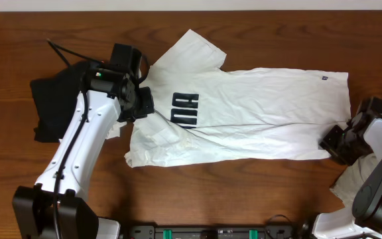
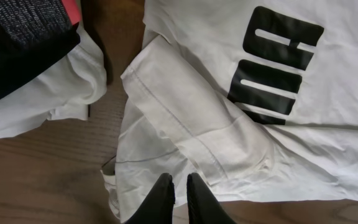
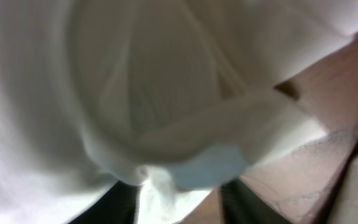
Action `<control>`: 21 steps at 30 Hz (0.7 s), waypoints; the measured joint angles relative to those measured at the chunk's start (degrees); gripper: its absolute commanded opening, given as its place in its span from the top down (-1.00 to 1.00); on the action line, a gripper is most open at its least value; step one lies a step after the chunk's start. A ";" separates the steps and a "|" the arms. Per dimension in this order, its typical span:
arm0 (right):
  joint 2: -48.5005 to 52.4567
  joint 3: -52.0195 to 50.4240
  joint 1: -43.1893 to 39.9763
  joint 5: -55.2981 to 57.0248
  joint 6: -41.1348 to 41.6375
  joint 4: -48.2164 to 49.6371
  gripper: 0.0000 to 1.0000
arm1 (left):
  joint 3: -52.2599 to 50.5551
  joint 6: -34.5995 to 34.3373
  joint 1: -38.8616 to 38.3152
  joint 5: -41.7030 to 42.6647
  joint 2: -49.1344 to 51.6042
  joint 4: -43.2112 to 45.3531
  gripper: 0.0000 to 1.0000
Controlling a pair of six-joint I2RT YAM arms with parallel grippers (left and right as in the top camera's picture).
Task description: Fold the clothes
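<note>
1. On the table (image 1: 244, 192): white T-shirt (image 1: 257, 113) spread flat at the middle, black print facing up.
2. left tool (image 2: 179, 185): fingers drawn nearly together with nothing seen between them, just over the folded-in sleeve (image 2: 185, 118).
3. right tool (image 1: 335, 143): closing on the white T-shirt at its hem corner. The wrist view is blurry, but cloth is not yet pinched.
4. black garment (image 1: 48, 106) lies left of the shirt.

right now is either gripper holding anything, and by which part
The right gripper holds nothing yet, closing on the white t-shirt at its hem corner; the left gripper, fingers nearly together, holds nothing.
</note>
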 measured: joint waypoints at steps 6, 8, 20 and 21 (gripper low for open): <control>0.00 0.85 0.00 0.00 -0.35 -2.54 0.98 | 0.00 0.17 0.02 0.00 0.00 -0.20 0.76; -0.02 2.29 0.00 -0.04 -0.33 -4.94 0.97 | 0.00 0.20 0.00 0.00 0.00 -0.33 0.76; -0.70 13.77 0.00 -2.89 -2.62 -8.90 0.95 | 0.00 0.22 0.02 0.02 0.00 -0.35 0.76; -0.72 13.97 0.00 -3.34 -2.71 -7.13 0.95 | 0.00 0.22 0.02 0.02 0.00 -0.35 0.76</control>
